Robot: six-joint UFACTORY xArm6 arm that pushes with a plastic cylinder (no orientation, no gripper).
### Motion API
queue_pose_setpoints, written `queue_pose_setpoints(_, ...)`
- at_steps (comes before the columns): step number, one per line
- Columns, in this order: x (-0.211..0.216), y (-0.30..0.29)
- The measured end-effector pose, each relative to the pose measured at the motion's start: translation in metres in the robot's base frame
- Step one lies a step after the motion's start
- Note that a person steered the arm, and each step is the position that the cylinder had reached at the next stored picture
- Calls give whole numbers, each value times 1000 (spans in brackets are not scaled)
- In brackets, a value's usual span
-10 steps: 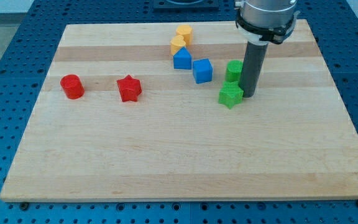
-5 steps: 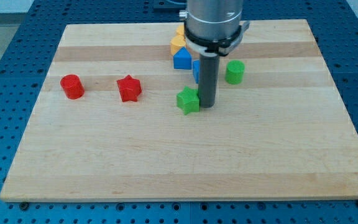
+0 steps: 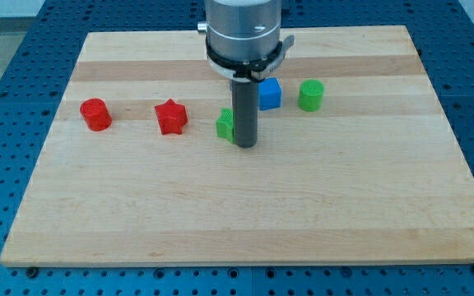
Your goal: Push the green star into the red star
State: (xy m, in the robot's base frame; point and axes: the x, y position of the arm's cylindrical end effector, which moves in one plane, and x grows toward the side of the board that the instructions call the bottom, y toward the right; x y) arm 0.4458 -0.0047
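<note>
**Green star pressed by the rod, short of the red star**

Wooden board of pale planks lies on a blue perforated bench, and everything sits on its upper half.

The green star rests a little left of the board's middle, only its left part showing because the dark rod stands in front of it. My tip is planted on the wood just at the star's right side, touching it or very nearly so; the rod hides the exact contact. There is no claw on this arm, so nothing opens or closes: the arm ends in that plain rod, hanging from a wide grey housing near the view's top.

The red star lies to the view's left of the green star, near it but apart, with a strip of bare wood between the two. Further to the view's left, well apart, stands a red cylinder.

On the other side of the rod, a blue cube sits just right of the shaft and slightly higher in the view. Beyond it to the view's right is a green cylinder, close to the blue cube but not touching it.
</note>
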Motion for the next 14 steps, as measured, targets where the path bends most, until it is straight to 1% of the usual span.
queue_pose_setpoints(2,-24,-3)
queue_pose_setpoints(7,-36,-10)
queue_pose_setpoints(11,-46,1)
queue_pose_setpoints(12,-46,-16)
queue_pose_setpoints(13,-46,-49)
queue_pose_setpoints(14,-46,-61)
